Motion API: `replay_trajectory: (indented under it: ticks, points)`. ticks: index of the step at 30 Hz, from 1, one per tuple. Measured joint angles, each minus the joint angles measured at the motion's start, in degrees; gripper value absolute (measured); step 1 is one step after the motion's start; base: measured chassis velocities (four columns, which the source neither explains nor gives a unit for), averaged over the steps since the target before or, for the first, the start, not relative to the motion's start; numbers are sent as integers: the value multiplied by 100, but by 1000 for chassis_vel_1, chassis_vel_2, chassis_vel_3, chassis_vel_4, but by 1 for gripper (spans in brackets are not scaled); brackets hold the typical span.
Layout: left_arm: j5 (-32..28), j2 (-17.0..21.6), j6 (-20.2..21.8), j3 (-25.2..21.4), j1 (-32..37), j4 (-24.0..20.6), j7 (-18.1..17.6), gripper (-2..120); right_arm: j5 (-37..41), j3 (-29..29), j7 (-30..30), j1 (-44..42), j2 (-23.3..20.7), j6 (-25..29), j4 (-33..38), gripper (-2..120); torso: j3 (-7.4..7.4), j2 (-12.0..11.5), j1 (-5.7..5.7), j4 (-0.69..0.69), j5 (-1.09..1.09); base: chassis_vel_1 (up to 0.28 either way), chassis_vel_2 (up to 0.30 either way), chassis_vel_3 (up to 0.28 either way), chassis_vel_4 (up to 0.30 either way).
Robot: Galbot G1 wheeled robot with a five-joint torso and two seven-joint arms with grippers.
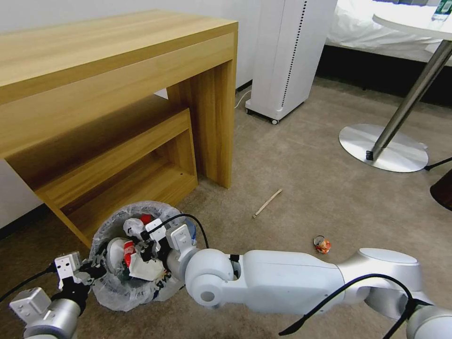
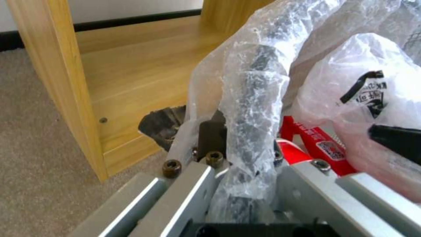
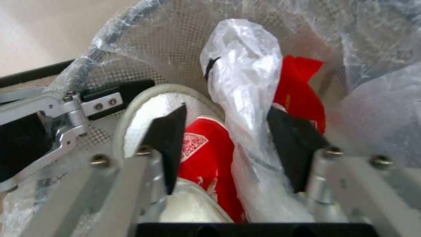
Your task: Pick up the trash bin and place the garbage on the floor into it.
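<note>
The trash bin (image 1: 111,291), lined with a crinkled clear bag, sits tilted at the foot of the wooden desk. My left gripper (image 1: 96,269) is shut on its near-left rim (image 2: 252,98); the plastic-wrapped edge is clamped between its fingers. My right gripper (image 1: 147,250) reaches into the bin's mouth and is open, its black fingertips (image 3: 169,138) standing either side of a crumpled clear plastic bag (image 3: 245,75) and a red wrapper (image 3: 202,158). A white slipper (image 3: 144,108) lies inside too. On the beige floor (image 1: 301,160) lie a thin wooden stick (image 1: 267,203) and a crushed orange can (image 1: 322,245).
The wooden desk (image 1: 117,75) with its low shelf (image 1: 136,183) stands right behind the bin. A white tower appliance (image 1: 287,56) on castors is at the back. A round table's metal base (image 1: 383,147) sits to the right. Open carpet surrounds the stick and can.
</note>
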Motion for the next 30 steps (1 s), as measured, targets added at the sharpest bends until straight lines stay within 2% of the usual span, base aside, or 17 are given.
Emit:
replay_trajectory:
  ticks: [1, 4, 6, 7, 8, 11, 14, 16, 18, 20, 24, 25, 26, 27, 28, 30]
  points:
    - [0, 0, 0, 0, 0, 0, 0, 1, 0, 0, 0, 0, 0, 0, 0, 52, 0, 0, 0, 0, 0, 0, 0, 0, 0]
    - [4, -4, 2, -2, 12, 8, 1, 1, -351, -14, -282, 0, -96, 168, 98, 70, 0, 0, 0, 0, 0, 0, 0, 0, 0]
    - [4, -5, 4, -3, 10, 9, 1, 1, -404, -19, -338, 0, -107, 211, 108, 72, 0, 0, 0, 0, 0, 0, 0, 0, 0]
    - [5, -8, 6, -3, 9, 11, 2, 1, -517, -33, -484, 0, -135, 321, 132, 80, 0, 0, 0, 0, 0, 0, 0, 0, 0]
    - [5, -8, 6, -3, 9, 11, 2, 1, -517, -33, -484, 0, -135, 321, 132, 80, 0, 0, 0, 0, 0, 0, 0, 0, 0]
    - [7, -20, 8, -3, 0, 25, 2, 1, -864, -48, -926, -11, -212, 666, 136, 94, 0, 0, 0, 1, 0, 0, 0, 0, 0]
    - [5, -16, 14, -9, -15, 35, 3, 1, -1105, -46, -1255, -31, -297, 965, 136, 99, 0, 0, 0, 1, 0, 0, 0, 0, 0]
    - [-25, 20, 43, -53, -50, 61, -3, 1, -1511, 180, -1709, -175, -547, 1460, 179, 100, 0, 0, 0, 1, 0, 0, 0, 0, 0]
    - [-30, 29, 47, -60, -57, 68, -4, 1, -1565, 274, -1784, -233, -634, 1549, 219, 100, 0, 0, 0, 2, 1, 0, 0, 0, 0]
    - [-47, 51, 55, -101, -63, 101, -19, 1, -1592, 853, -1824, -545, -1149, 1709, 635, 100, 0, 0, 0, 1, 0, 0, 0, 0, 0]
    - [-50, 55, 63, -105, -80, 112, -22, 1, -1556, 1232, -1754, -798, -1456, 1708, 943, 100, 0, 0, 0, 0, 0, 0, 0, 0, 0]
    - [-51, 59, 82, -105, -105, 128, -28, 1, -1488, 1763, -1586, -1178, -1810, 1616, 1308, 100, -1, 0, 0, -2, 2, 0, 0, 0, 0]
    - [-51, 59, 85, -104, -112, 132, -28, 1, -1465, 1857, -1560, -1244, -1862, 1595, 1365, 100, 0, 0, 0, -1, 2, 0, 0, 0, 0]
    - [-45, 59, 98, -85, -143, 169, -31, 1, -1329, 2490, -1332, -1714, -2208, 1419, 1744, 100, -1, 0, 0, 0, 1, 0, 0, 0, 0]
    - [-45, 59, 98, -85, -143, 169, -31, 1, -1329, 2490, -1332, -1714, -2208, 1419, 1744, 100, -1, 0, 0, 0, 1, 0, 0, 0, 0]
    - [-28, 60, 109, -60, -194, 227, -33, 1, -1141, 3321, -1050, -2424, -2616, 1204, 2064, 100, -1, 0, 0, -1, 1, 0, 0, 0, 0]
